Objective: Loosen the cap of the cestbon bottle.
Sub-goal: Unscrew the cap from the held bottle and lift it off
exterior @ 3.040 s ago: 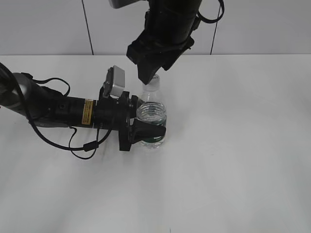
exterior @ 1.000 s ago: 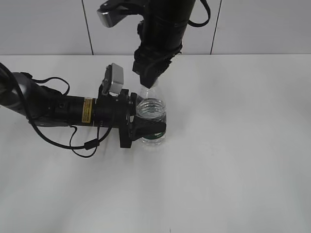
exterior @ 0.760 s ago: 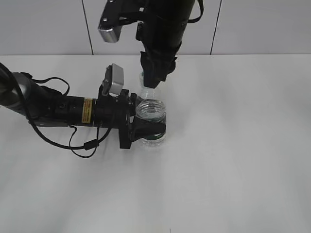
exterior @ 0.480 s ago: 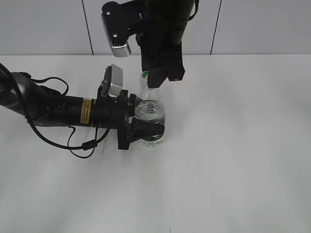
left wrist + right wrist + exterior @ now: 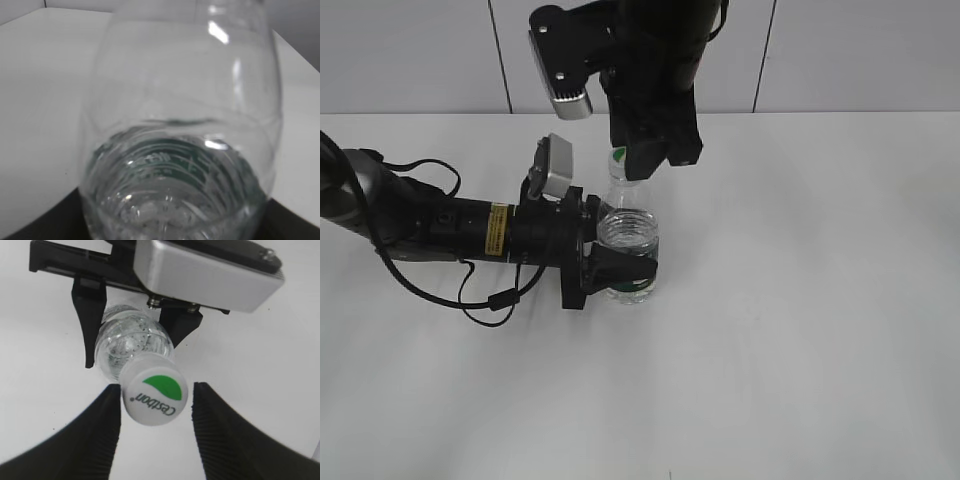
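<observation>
The cestbon bottle stands upright on the white table, clear with a dark green label band low down. My left gripper is shut on its body from the left; in the left wrist view the bottle fills the frame between the dark jaws. The cap, white with a green half and "Cestbon" lettering, sits on the neck and shows in the exterior view. My right gripper hangs over it from above, open. Its fingers flank the cap, the left one at the cap's side, the right one clear of it.
The white table runs to a grey panelled wall behind. The left arm lies low across the table's left with a looped cable. The right arm's wrist camera juts out to the left above the bottle.
The right gripper has turned about the cap, its wrist camera swinging round on the left, and its fingers have parted from the cap. The left gripper still holds the bottle.
</observation>
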You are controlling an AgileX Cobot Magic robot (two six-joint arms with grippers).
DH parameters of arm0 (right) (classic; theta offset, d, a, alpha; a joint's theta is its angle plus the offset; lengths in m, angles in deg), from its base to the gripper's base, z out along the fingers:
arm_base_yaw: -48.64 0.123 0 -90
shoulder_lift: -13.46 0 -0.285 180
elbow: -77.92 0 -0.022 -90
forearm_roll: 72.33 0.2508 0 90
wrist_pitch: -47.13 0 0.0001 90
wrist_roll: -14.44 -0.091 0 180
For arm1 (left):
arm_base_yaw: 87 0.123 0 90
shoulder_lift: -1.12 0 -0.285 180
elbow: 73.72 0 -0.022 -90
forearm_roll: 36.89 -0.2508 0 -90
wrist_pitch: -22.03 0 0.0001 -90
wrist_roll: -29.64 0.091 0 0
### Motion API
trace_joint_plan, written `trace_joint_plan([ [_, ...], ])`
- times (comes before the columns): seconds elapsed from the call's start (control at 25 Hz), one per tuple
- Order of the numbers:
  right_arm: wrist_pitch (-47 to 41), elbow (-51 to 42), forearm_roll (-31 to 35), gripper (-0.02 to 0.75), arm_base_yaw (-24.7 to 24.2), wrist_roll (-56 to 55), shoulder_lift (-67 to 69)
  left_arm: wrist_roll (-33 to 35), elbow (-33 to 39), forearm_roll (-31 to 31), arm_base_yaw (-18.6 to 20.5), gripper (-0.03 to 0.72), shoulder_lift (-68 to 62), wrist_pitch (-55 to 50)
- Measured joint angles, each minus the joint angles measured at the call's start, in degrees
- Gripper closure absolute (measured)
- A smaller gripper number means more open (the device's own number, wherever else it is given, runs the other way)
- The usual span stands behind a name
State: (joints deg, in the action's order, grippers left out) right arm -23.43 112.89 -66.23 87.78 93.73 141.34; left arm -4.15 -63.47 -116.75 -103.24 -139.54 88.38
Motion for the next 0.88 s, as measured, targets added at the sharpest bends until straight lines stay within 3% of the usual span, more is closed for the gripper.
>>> trace_joint_plan([
  [0.16,0.4,0.5,0.0,0.245,0.0,-4.8,-0.3,-0.2,0.0,-0.1,0.0,0.280,-0.1,-0.2],
  [0.28,0.4,0.5,1.1,0.192,0.0,-9.0,-0.4,-0.2,0.0,-0.1,0.0,0.280,-0.1,-0.2],
  [0.48,0.4,0.5,2.1,0.179,0.0,-25.7,-0.4,-0.2,0.0,-0.1,0.0,0.280,-0.1,-0.2],
  [0.72,0.4,0.5,2.2,0.186,0.0,-60.4,-0.4,-0.2,0.0,-0.2,0.0,0.280,-0.1,-0.2],
  [0.88,0.4,0.5,2.2,0.208,0.0,-73.9,-0.4,-0.2,0.0,-0.2,0.0,0.280,-0.1,-0.2],
])
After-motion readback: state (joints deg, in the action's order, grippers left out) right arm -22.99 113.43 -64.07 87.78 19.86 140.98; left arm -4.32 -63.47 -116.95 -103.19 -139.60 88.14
